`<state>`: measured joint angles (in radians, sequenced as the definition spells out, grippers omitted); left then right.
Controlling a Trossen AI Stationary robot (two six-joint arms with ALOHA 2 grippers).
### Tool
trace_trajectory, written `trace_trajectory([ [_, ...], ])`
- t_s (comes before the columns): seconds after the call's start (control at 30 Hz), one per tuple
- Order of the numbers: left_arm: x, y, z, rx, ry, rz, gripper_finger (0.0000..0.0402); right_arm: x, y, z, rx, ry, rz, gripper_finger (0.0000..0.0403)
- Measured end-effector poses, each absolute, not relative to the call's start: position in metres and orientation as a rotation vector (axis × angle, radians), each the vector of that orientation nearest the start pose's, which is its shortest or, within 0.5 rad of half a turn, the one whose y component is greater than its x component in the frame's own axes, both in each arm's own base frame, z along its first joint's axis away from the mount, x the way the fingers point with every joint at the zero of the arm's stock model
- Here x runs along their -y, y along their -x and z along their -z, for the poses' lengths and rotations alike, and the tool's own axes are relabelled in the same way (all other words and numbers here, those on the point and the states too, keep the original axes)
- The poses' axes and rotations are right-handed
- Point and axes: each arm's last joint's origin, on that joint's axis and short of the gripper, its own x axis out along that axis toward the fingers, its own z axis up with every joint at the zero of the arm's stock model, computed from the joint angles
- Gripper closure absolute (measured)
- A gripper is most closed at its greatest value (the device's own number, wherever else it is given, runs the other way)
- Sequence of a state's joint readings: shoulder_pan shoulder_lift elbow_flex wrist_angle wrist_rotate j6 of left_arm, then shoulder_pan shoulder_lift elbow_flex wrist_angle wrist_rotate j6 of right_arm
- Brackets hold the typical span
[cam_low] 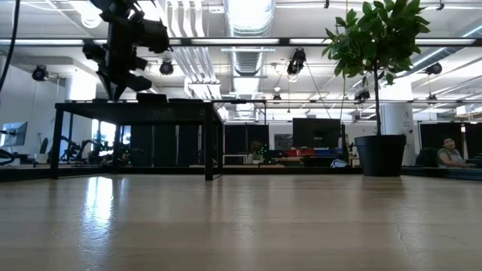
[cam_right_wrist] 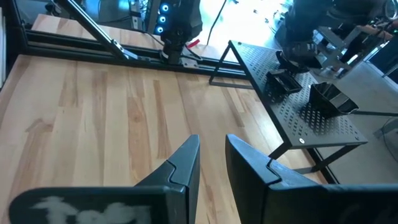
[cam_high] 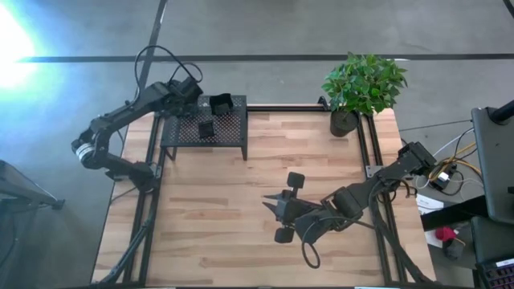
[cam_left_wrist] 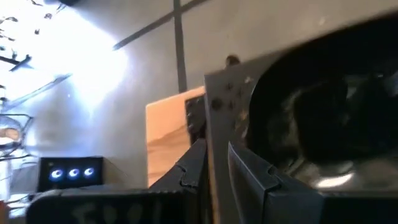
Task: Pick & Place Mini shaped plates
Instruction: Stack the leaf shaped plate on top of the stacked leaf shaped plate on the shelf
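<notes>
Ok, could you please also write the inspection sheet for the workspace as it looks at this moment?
Surface: wooden table, bare wood across the middle.
Job's things: two mini plates on the perforated stand; a third plate at the left gripper.
Clutter: potted plant at the far right corner.
Grippers: left gripper slightly open, empty, near the third plate's rim; right gripper slightly open, empty, above bare wood.
Cables: cable loop under the right arm.
Surroundings: seated person far behind the table.
</notes>
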<state>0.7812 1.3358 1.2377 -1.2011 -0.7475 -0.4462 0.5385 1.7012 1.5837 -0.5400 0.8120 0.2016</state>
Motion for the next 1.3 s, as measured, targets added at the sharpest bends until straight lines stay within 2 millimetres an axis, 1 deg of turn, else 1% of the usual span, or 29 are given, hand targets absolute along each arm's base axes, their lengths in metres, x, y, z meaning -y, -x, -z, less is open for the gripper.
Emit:
trace_trajectory([
  [0.2, -0.182, -0.162, -0.313, -1.018, 0.309, -1.516, 0.0342, -0.174, -0.332, -0.343, -0.482, 0.212, 0.314, 0.0330],
  [0.37, -0.189, -0.164, -0.316, -0.961, 0.289, -1.517, 0.0342, -0.174, -0.332, -0.343, -0.483, 0.212, 0.314, 0.0330],
  [0.43, -0.191, -0.163, -0.316, -0.969, 0.275, -1.503, 0.0342, -0.174, -0.332, -0.343, -0.482, 0.210, 0.314, 0.0330],
  [0.53, -0.192, -0.162, -0.315, -0.991, 0.298, -1.438, 0.0342, -0.174, -0.332, -0.343, -0.482, 0.209, 0.315, 0.0330],
  [0.6, -0.194, -0.160, -0.315, -1.006, 0.291, -1.431, 0.0342, -0.174, -0.332, -0.343, -0.482, 0.209, 0.315, 0.0330],
  [0.8, -0.198, -0.154, -0.318, -1.013, 0.180, -1.589, 0.0342, -0.173, -0.332, -0.342, -0.483, 0.209, 0.317, 0.0330],
  [0.9, -0.199, -0.154, -0.319, -1.003, 0.158, -1.615, 0.0342, -0.173, -0.332, -0.342, -0.483, 0.209, 0.317, 0.0330],
  [1.07, -0.203, -0.157, -0.315, -1.053, 0.130, -1.587, 0.0342, -0.173, -0.332, -0.343, -0.483, 0.209, 0.317, 0.0330],
  [1.17, -0.205, -0.160, -0.309, -1.118, 0.108, -1.531, 0.0342, -0.173, -0.332, -0.342, -0.483, 0.209, 0.317, 0.0330],
  [1.3, -0.205, -0.161, -0.306, -1.145, 0.110, -1.481, 0.0342, -0.173, -0.332, -0.343, -0.483, 0.209, 0.317, 0.0330],
])
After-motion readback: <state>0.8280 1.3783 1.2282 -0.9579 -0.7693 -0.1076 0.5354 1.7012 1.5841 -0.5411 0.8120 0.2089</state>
